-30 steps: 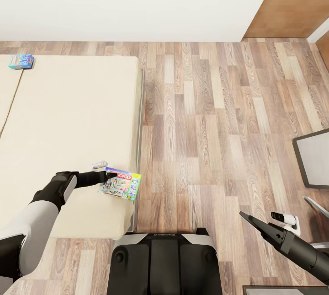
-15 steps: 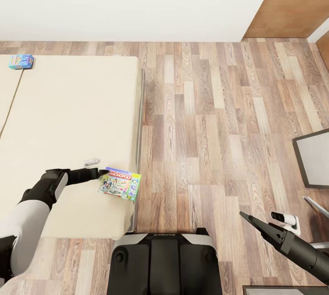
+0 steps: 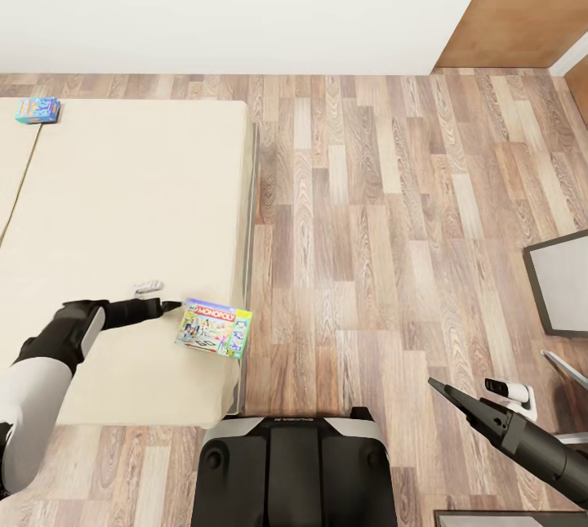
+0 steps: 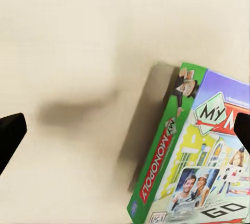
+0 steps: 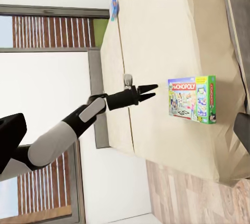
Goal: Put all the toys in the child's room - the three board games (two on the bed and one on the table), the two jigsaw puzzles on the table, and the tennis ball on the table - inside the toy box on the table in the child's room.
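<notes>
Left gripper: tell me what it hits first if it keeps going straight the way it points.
Most likely the Monopoly box on the bed: the open left gripper points at its near edge, just short of touching, though depth is uncertain.

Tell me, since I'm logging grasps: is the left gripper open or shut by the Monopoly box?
Open: the left gripper shows spread fingertips, just short of the Monopoly box lying flat on the bed.

You see a green-edged, multicoloured Monopoly box (image 3: 214, 328) on the plain beige bed (image 3: 122, 200), a small blue box (image 3: 37, 109) with yellow lettering, and brown-grey wood-plank floor (image 3: 392, 225).
</notes>
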You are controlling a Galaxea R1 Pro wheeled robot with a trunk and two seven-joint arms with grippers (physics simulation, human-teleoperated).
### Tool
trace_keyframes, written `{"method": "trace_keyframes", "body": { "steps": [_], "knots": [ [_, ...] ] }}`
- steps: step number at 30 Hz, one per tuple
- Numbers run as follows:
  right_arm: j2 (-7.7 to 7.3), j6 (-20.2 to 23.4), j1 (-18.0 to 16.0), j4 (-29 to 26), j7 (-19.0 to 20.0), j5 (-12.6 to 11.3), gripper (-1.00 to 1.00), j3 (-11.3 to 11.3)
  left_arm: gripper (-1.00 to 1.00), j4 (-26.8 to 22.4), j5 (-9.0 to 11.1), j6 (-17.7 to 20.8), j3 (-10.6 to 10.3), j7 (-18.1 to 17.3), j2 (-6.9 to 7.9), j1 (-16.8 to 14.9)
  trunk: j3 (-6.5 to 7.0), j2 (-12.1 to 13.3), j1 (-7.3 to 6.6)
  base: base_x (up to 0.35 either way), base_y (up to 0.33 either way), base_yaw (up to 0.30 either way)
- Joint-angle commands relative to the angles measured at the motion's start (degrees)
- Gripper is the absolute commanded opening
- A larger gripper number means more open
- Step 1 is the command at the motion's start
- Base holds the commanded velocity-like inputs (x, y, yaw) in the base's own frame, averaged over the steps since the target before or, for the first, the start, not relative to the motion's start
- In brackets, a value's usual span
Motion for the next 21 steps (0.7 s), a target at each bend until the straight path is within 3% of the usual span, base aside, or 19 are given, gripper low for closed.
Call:
{"method": "trace_keyframes", "body": {
  "steps": [1,6,11,16,21],
  "knots": [
    [-0.01,0.5,0.0,0.0,0.1,-0.1,1.0,0.0,1.0,-0.3,-0.3,0.5,0.4,-0.6,0.27,0.0,-0.06,-0.1,0.03,0.0,0.0,0.0],
    [-0.03,0.5,0.0,0.0,0.1,-0.1,1.0,0.0,1.0,-1.3,0.0,1.0,1.0,-1.3,2.45,0.0,-0.06,-0.1,0.03,0.0,0.0,0.0],
    [-0.02,0.5,0.0,0.0,0.1,-0.1,1.0,0.0,1.0,-1.7,0.9,3.1,3.4,-4.6,5.27,0.0,-0.06,-0.1,0.03,0.0,0.0,0.0],
    [0.03,0.4,0.0,0.0,0.1,-0.1,1.0,0.1,1.0,-2.0,1.4,6.1,6.3,-12.7,7.98,0.1,-0.06,-0.1,0.03,0.0,0.0,0.0],
    [0.14,0.3,0.0,0.0,0.0,-0.1,1.0,0.0,1.0,-2.2,1.2,7.4,7.7,-22.5,10.91,0.4,-0.06,-0.1,0.03,0.0,0.0,0.0]
  ]
}}
